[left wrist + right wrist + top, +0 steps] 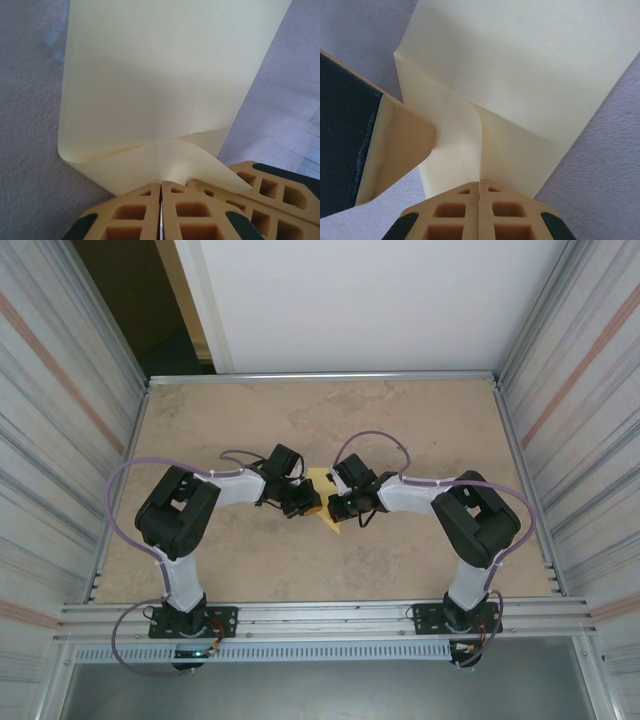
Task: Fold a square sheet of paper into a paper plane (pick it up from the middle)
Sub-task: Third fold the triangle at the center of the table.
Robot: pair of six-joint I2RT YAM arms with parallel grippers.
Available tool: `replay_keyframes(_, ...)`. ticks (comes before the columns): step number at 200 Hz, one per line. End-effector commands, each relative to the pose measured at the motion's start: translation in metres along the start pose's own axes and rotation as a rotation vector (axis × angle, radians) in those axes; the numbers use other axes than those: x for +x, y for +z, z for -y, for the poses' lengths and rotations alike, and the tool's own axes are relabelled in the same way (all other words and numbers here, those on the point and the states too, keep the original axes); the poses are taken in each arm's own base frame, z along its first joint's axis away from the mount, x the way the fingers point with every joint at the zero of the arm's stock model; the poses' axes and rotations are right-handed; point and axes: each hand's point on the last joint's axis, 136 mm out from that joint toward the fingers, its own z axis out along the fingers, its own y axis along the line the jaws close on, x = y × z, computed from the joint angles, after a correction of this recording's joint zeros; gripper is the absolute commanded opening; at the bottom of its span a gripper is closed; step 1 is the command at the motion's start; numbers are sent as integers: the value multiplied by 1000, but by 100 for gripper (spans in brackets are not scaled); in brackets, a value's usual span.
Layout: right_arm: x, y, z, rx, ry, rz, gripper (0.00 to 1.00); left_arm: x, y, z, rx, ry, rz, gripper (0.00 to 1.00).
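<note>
The left gripper (161, 186) and right gripper (479, 183), each pinching the paper (160, 75), hide most of it from overhead; beige table (420, 430), corrugated walls (60, 390).

My console notes on the hardware: left arm (185, 515) and right arm (470, 520) have black joint housings and white link shells. Lilac cables (375, 433) loop off each. Black bases (190, 625) carry small green lights. Left gripper (161, 186) and right gripper (479, 182) have tan fingers (135, 215) with square pockets and dark green corners.
</note>
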Motion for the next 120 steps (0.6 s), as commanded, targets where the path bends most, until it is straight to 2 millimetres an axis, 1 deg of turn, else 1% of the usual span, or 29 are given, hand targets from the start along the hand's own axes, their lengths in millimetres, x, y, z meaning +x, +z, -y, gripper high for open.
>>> replay_keyframes(1,25,12,16,53,51,-94,4,-1,3,-2,-22,20,-5,10)
replay_keyframes(120,23,10,15,51,49,-91,4,-1,6,-8,-42,15,-12,10)
